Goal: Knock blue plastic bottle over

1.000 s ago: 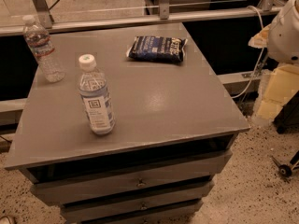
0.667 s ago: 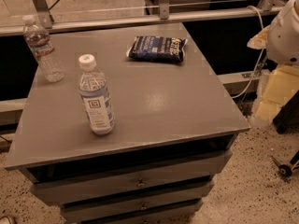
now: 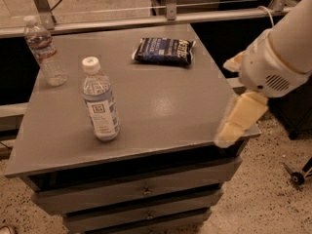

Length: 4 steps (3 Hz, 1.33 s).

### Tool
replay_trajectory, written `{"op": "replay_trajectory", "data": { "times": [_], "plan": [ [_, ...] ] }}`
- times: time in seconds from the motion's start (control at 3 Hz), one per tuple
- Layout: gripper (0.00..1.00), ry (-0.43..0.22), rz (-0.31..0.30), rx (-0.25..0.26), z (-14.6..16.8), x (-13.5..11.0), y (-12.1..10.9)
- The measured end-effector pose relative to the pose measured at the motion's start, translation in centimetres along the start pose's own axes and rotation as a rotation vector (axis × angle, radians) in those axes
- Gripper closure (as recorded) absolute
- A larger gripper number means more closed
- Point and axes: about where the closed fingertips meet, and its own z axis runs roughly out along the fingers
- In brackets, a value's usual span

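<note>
Your blue plastic bottle stands upright near the front left of the grey table, with its white cap on. Behind it, at the back left corner, a slimmer clear bottle stands upright. A dark blue packet lies flat near the back edge. Drawers sit under the top, on a speckled floor. The gripper hangs at the table's front right corner, well apart from the bottle. The white arm reaches in from the upper right. The gripper is open.

Two bottles, one packet, one claw at right.
</note>
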Motion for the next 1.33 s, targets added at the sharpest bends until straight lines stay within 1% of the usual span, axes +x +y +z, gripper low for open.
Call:
{"op": "replay_trajectory", "data": {
  "times": [0.33,0.67,1.0,1.33],
  "plan": [
    [0.00,-0.161,0.031,-0.007,3.2,-4.2,0.7],
    [0.00,-0.391,0.083,-0.052,7.7,-10.6,1.5],
    [0.00,-0.506,0.099,-0.088,9.7,-14.4,2.5],
    [0.00,-0.572,0.130,-0.106,11.5,-17.5,3.7]
  ]
}}
